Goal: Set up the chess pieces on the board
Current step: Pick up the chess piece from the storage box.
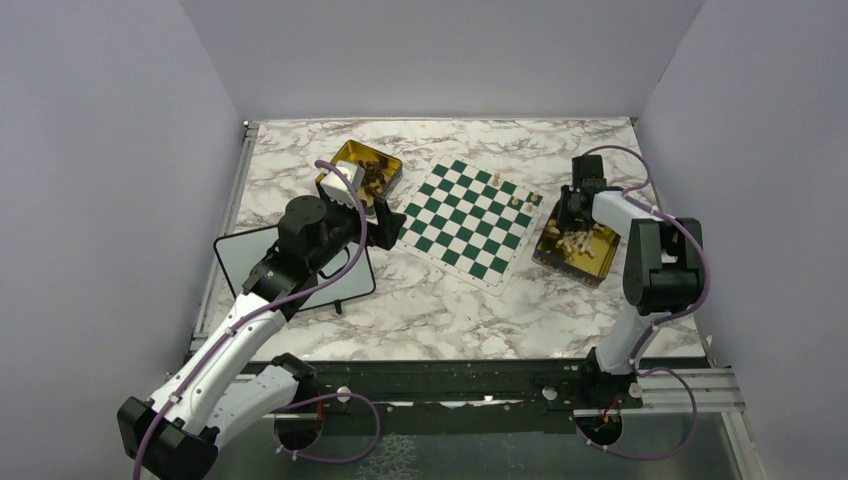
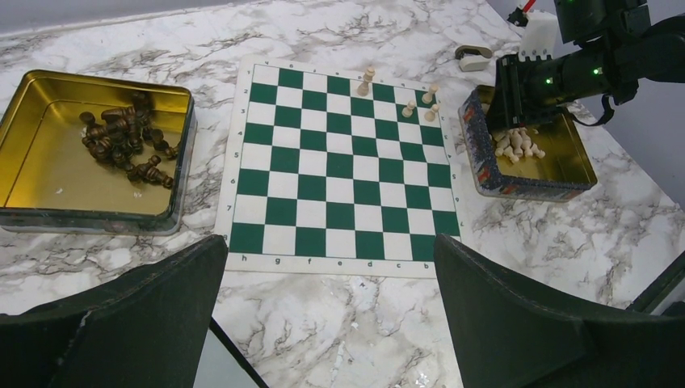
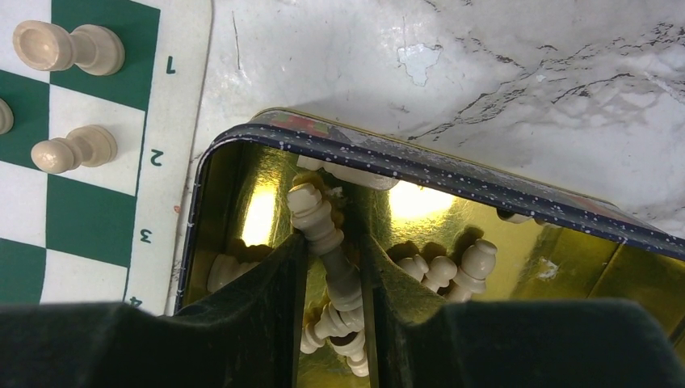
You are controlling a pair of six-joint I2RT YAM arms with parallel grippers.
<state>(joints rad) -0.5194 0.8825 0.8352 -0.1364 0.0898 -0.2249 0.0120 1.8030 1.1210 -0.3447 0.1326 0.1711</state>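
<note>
The tabletop (image 1: 440, 300) carries the board (image 1: 468, 218) toward its far edge. In the gold tin (image 3: 452, 174) near the right edge, the right jaws are closing around a pale piece (image 3: 319, 222). It is probably light, rigid and slippery. The left jaws gape, empty.

The table (image 2: 323, 331): marble-pattern top, smooth, faint gloss. The board (image 2: 339, 162): thin mat, matt print. My right fingers (image 3: 242, 323): black, matt, finely grained. The pale piece (image 3: 319, 226) between them: smooth, satin, looks like wood. The tin (image 3: 420, 166) at the board's 3 o'clock: metal, mirror-bright gold inside, dark speckled paint outside. The other tin (image 2: 89, 218) at 9 o'clock: same gold metal, dull outer wall. The dark pieces (image 2: 125, 141) in it: brown, glossy.
</note>
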